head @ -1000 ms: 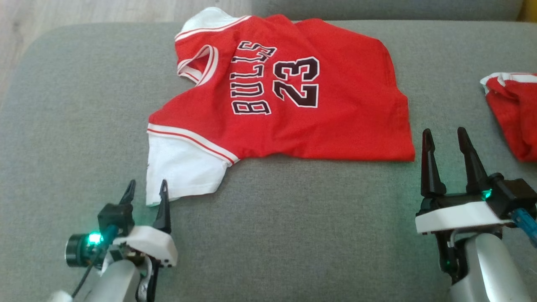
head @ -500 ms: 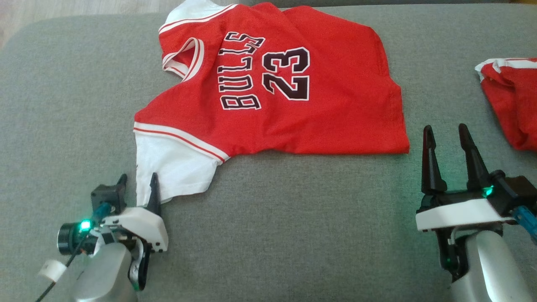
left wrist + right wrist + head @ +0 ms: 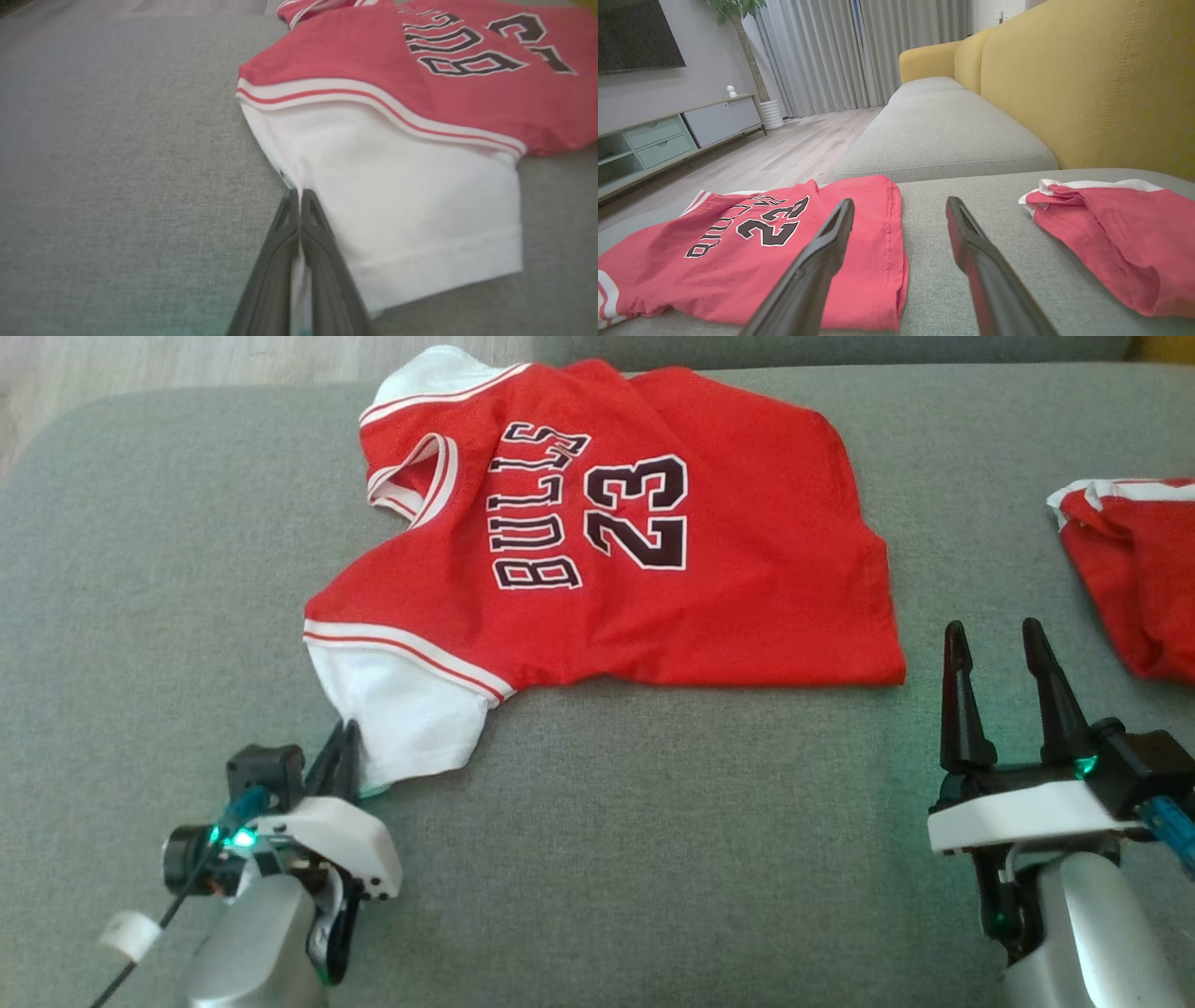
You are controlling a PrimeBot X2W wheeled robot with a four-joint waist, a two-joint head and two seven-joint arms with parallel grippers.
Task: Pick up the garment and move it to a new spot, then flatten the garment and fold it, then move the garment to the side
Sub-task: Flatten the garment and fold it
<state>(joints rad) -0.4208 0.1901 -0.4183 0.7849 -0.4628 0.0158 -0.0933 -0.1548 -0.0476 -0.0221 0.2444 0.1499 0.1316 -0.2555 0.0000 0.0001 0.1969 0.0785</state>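
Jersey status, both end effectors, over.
Left end effector shut on jersey sleeve. Right end effector open, off the hem. Jersey spread on sofa. Second red garment lies right, apart.

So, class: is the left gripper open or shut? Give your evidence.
Shut on the jersey: the left gripper has its fingers together, pinching the white sleeve.

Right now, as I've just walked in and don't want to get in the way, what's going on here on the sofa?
The robot is working on a red jersey lying spread on the grey sofa cushion. Its left gripper is shut on the edge of the jersey's white sleeve. Its right gripper is open, beside the hem corner and apart from the cloth. A second red garment lies off to the right.
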